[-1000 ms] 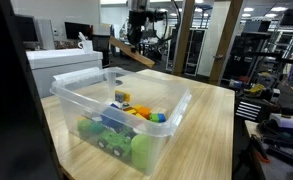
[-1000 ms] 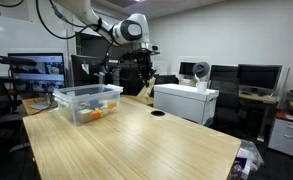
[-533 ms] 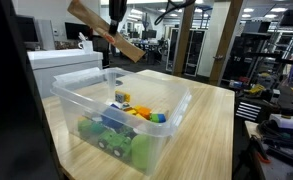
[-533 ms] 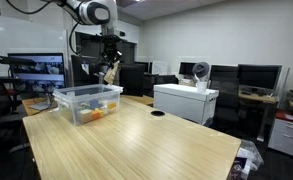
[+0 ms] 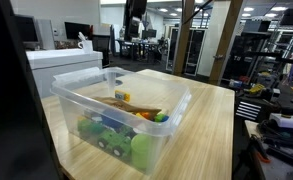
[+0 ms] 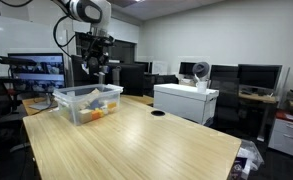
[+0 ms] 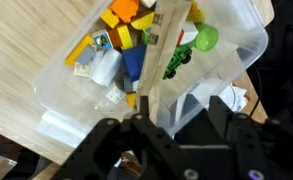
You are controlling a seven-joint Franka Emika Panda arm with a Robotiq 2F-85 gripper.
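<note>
A clear plastic bin [image 5: 178, 108] [image 6: 76, 104] [image 7: 244, 48] full of colourful toys stands on the wooden table [image 5: 211, 120]. A long brown paper bag [image 5: 128, 103] [image 7: 162, 62] lies slanted inside it, across yellow blocks [image 7: 126, 12], a blue piece [image 7: 134, 62] and a green toy [image 7: 200, 40]. My gripper [image 6: 96, 70] [image 7: 181, 125] hangs above the bin with its fingers [image 7: 223, 112] apart. It is open and holds nothing, clear of the paper bag. In an exterior view only the arm [image 5: 136, 14] shows, high behind the bin.
A white box [image 6: 186, 100] [image 5: 66, 62] stands just past the table edge, beyond the bin, with a small dark disc [image 6: 158, 113] beside it. Monitors [image 6: 36, 70] and desks ring the table. The table edge [image 5: 234, 130] runs close to the bin.
One second ago the gripper held the brown paper bag high and away from the bin. It carried the paper bag over the bin, let go, and the paper bag now lies inside.
</note>
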